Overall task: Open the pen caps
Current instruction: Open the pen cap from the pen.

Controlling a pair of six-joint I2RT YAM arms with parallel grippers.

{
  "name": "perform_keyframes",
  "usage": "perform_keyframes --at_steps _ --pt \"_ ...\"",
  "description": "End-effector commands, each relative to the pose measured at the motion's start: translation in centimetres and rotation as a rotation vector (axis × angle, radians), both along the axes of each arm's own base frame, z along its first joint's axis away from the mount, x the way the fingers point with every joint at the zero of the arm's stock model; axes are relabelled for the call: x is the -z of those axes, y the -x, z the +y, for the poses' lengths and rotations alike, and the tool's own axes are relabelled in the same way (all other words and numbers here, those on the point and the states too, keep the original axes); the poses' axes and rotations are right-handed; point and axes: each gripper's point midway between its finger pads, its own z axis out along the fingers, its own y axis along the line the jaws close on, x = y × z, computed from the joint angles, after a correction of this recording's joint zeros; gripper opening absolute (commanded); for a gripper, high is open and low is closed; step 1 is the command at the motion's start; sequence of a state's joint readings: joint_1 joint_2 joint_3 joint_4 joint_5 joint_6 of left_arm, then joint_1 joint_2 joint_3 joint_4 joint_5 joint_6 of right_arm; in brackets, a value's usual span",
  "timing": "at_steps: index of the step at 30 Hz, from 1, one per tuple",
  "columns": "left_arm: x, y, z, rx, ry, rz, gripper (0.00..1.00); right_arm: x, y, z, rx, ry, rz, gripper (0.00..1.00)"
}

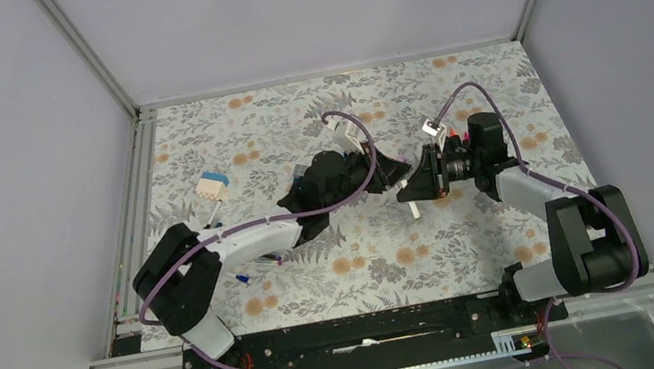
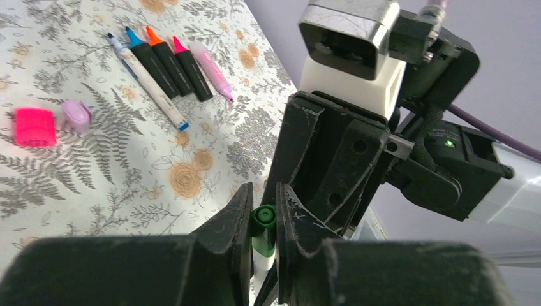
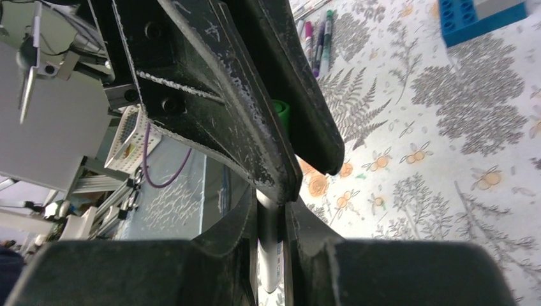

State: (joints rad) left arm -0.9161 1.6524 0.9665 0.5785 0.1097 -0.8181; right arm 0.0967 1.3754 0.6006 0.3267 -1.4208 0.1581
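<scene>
L gripper [image 2: 262,205] clenched on green cap [image 2: 263,219]; R gripper [image 3: 268,211] clamps barrel [image 3: 270,248]. Axis runs gripper to gripper, cap on L side.

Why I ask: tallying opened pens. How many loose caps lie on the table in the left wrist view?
2: a pink cap and a lilac cap beside it, far left; others may be out of frame.

The cloth [image 2: 127,210] has grey ferns and orange flowers; on it a pink cap [image 2: 35,126] and a lilac cap [image 2: 76,115]; above it a green cap [image 2: 263,217].
</scene>
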Motion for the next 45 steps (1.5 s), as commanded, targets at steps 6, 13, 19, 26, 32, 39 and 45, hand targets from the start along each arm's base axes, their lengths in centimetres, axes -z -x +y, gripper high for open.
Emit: perform_keyframes --at_steps 6,13,19,26,32,39,45 --pt "-15.4 -11.6 8.8 -0.424 0.214 -0.270 0.00 -0.5 1.0 1.5 -0.095 -0.021 0.027 0.00" --pt "-18.8 -12.8 11.9 -0.557 0.288 -0.320 0.00 0.0 0.7 1.8 -0.090 -0.017 0.073 0.00" --pt "-20.8 -13.6 14.4 -0.635 0.313 -0.359 0.00 0.1 0.7 1.8 -0.086 -0.016 0.087 0.00" --pt "-22.4 -12.9 15.4 -0.587 0.286 -0.418 0.00 -0.2 0.4 1.6 -0.071 -0.006 0.016 0.00" --pt "-16.9 -10.0 15.6 -0.458 0.116 -0.358 0.00 2.8 -1.8 -1.6 0.072 0.300 -0.161 0.00" --pt "-8.7 -5.6 16.5 -0.343 -0.031 -0.201 0.00 4.4 -3.1 -5.9 0.229 0.496 -0.170 0.00" --pt "-1.5 -3.2 16.2 -0.266 -0.094 -0.014 0.00 7.3 -2.5 -9.1 0.282 0.720 -0.148 0.02"
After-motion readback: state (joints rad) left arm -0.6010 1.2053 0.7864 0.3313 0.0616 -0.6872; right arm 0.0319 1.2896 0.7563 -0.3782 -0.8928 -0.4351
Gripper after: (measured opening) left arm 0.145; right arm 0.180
